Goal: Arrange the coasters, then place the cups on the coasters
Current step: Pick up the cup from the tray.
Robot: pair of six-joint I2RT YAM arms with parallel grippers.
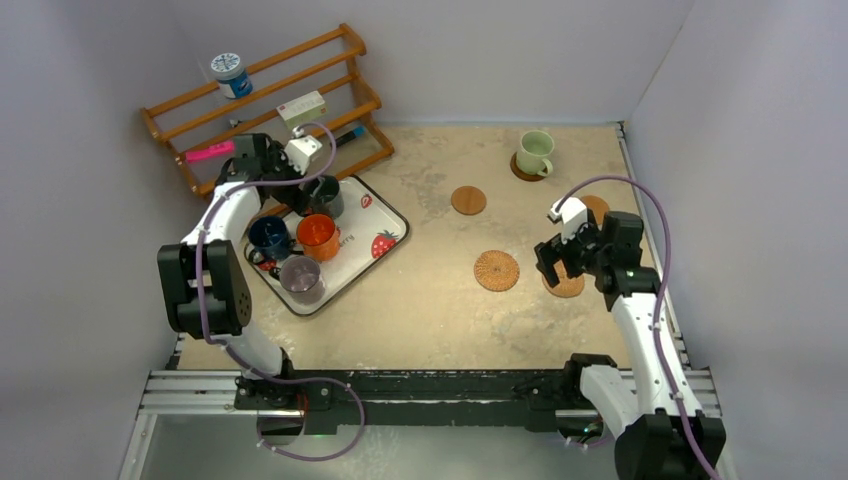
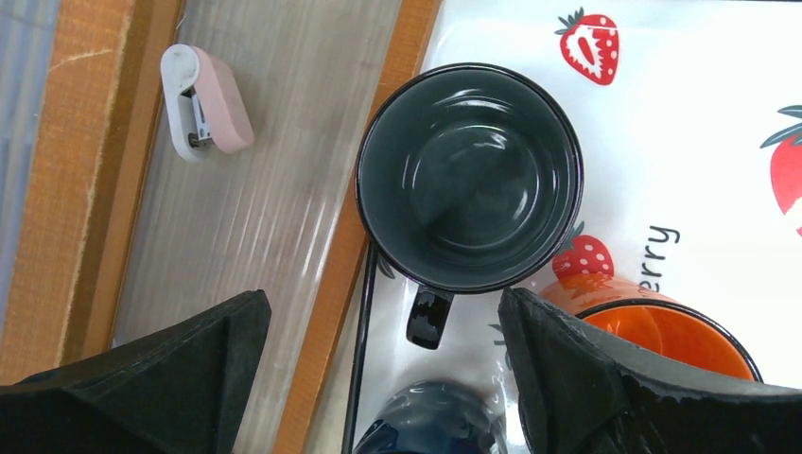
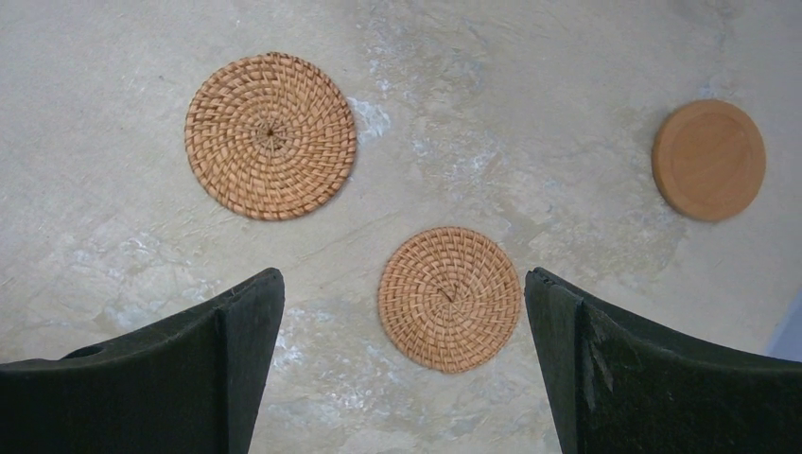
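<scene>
Cups first, from overhead: we are seeing the pale green cup sitting on a brown coaster at the far side of the bench, so one pairing is looking finished. The dark cup, orange cup, dark blue cup and purple-grey cup are standing crowded on the strawberry tray at the left. Four other coasters are lying bare on the right half, apart from one another, which we are reading as room being left for a mug on each. Through the left wrist camera we are looking straight down into the dark cup, its handle pointing toward the fingers. The left tool is hanging above it with jaws spread wide and gripping nothing, one finger over the wooden rack, the other over the orange cup, probably lining up to lift the dark one. Through the right wrist camera the right tool is gaping equally wide and empty, bracketing the near woven coaster. The second woven coaster and the smooth coaster are lying well clear, so we are judging this disc to be the one needing adjustment.
</scene>
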